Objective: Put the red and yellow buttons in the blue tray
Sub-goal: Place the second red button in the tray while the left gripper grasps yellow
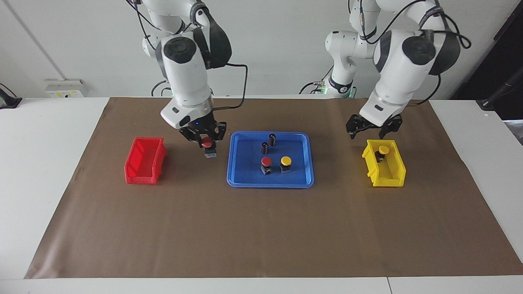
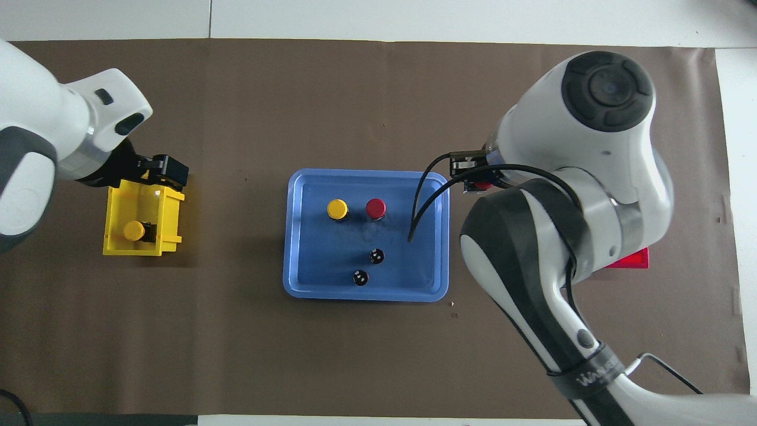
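My right gripper (image 1: 207, 141) is shut on a red button (image 1: 207, 143) and holds it over the brown mat between the red bin (image 1: 145, 160) and the blue tray (image 1: 245, 171). In the overhead view only a sliver of this button (image 2: 484, 185) shows under the right gripper (image 2: 473, 177). In the blue tray (image 2: 319, 260) stand a red button (image 1: 266, 162) (image 2: 375, 208) and a yellow button (image 1: 286, 161) (image 2: 337, 209). Another yellow button (image 1: 383, 150) (image 2: 134, 231) sits in the yellow bin (image 1: 386, 173) (image 2: 142, 204). My left gripper (image 1: 372, 130) (image 2: 151, 171) hangs open over that bin's end farther from the robots.
Two small dark cylinders (image 1: 272, 139) (image 1: 264, 147) stand in the tray, nearer the robots than the buttons; they also show in the overhead view (image 2: 377, 255) (image 2: 360, 277). The red bin (image 2: 630, 260) is mostly hidden under my right arm. A brown mat (image 1: 261, 228) covers the table.
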Available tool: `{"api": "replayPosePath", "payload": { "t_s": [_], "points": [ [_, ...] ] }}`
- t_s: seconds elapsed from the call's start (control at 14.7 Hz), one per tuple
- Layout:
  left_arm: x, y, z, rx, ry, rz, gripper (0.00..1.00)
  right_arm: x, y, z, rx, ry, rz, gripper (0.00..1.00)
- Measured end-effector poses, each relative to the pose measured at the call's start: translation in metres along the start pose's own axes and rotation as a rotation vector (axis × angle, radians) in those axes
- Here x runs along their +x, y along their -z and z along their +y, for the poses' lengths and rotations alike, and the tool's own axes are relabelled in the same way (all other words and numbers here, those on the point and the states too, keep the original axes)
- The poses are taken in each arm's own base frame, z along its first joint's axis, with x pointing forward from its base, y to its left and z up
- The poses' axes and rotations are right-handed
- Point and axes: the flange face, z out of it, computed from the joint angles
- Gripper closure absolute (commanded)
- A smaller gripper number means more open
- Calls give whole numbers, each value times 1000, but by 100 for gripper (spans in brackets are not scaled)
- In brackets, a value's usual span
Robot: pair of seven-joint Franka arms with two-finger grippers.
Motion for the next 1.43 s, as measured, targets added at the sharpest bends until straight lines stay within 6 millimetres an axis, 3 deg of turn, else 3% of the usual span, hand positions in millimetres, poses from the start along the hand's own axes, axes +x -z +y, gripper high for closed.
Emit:
{"api": "replayPosePath", "payload": {
  "t_s": [0.14, 0.27, 0.41, 0.68, 0.75, 0.88, 0.95, 1.15, 1.29, 1.43],
  "points": [
    [-18, 18, -53, -6, -50, 16, 0, -5, -40, -25, 1, -3, -3, 80],
    [-23, 11, -85, -6, -59, 34, 0, -8, -75, -29, -3, 1, -10, 79],
    [-17, -21, -90, 2, -56, 78, 0, -12, -97, -25, -3, -6, -8, 77],
    [-14, -117, -83, 3, -66, 89, 11, -30, -125, -32, -4, -17, -11, 72],
    [-15, -137, -84, 1, -62, 82, 15, -34, -130, -35, -3, -24, -10, 62],
    [-21, -165, -89, -2, -51, 71, 19, -37, -136, -38, -1, -29, -7, 10],
    [-24, -174, -92, -3, -45, 64, 21, -37, -137, -38, -2, -30, -8, 0],
    [-30, -189, -93, -4, -30, 67, 25, -30, -128, -32, -11, -41, -9, 0],
    [-30, -190, -92, -3, -19, 72, 31, -8, -91, -18, -26, -72, -19, 0],
    [-29, -190, -92, -3, -9, 76, 32, 21, -30, 20, -39, -74, -31, 0]
  ]
}}
